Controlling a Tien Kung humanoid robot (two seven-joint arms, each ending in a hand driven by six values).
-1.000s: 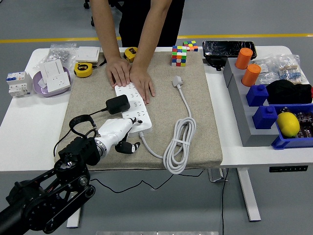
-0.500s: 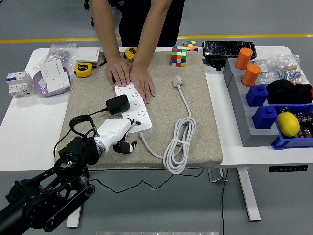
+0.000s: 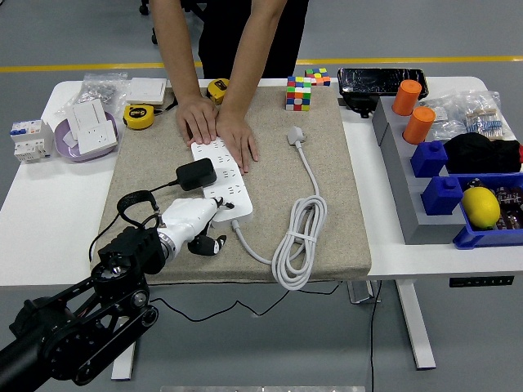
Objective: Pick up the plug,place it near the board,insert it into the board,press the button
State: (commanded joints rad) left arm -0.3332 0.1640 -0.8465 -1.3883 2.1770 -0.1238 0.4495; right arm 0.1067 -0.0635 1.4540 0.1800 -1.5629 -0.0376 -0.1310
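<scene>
A white power strip (image 3: 231, 178) lies on the beige mat (image 3: 327, 171), running from the person's hands toward me. A black plug adapter (image 3: 196, 173) stands in the strip's left side, its black cord (image 3: 133, 204) looping off to the left. My left hand (image 3: 211, 224), white with black finger joints, rests at the strip's near end. One finger stretches onto the strip's near corner and the others are curled under, holding nothing. The person's two hands (image 3: 219, 129) press flat on the strip's far end. My right hand is out of view.
The strip's white cable (image 3: 298, 241) lies coiled on the mat's right, its plug (image 3: 296, 135) further back. A Rubik's cube (image 3: 299, 92), tape measures (image 3: 139, 116), wall sockets in a purple bowl (image 3: 86, 135) and grey and blue bins (image 3: 445, 175) with orange cups stand around the mat.
My left hand's curled fingers have shifted slightly left and closer to the strip's near end. The person's hands and the plug adapter have not moved.
</scene>
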